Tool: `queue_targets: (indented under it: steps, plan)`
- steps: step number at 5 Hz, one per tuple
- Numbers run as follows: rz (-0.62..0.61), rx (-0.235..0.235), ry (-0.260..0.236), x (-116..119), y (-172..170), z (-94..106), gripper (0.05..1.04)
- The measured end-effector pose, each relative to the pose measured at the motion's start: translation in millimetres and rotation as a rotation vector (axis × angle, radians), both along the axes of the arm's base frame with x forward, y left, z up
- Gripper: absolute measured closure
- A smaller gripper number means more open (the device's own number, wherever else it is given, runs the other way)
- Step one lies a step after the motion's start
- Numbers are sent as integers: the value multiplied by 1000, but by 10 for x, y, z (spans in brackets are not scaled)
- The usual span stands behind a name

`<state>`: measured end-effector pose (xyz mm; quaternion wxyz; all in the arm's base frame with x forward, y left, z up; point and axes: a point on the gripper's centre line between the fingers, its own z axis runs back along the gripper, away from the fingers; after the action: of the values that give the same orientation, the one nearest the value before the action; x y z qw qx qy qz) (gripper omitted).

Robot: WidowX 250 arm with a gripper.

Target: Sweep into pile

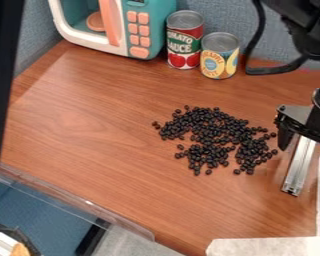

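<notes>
Many small black beans [213,132] lie on the brown wooden table in a loose, spread-out patch near its middle, with a few stray ones at its edges. At the right edge of the camera view, the black gripper [305,154] hangs beside the patch, its two fingers wide apart. Below and between them is a narrow silver metal bar [299,167], slanting down to the left; whether the gripper touches it, I cannot tell.
A teal and white toy microwave [149,30] stands at the back, with a tomato sauce can [183,42] and a shorter yellow can [219,57] on its right. White paper [269,247] covers the lower right corner. A clear rail [82,202] edges the table's front left.
</notes>
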<state>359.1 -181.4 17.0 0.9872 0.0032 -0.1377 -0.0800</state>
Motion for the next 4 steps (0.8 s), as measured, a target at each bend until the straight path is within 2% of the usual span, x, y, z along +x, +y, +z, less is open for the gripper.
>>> queue_targets:
  steps: [1,2,3,4]
  plan:
    - [11,-10,-21,57,33,4,85]
    - [22,-37,-20,80,3,-18,115]
    - [40,-72,-9,120,-7,-56,226]
    - [40,-88,26,115,-66,-148,323]
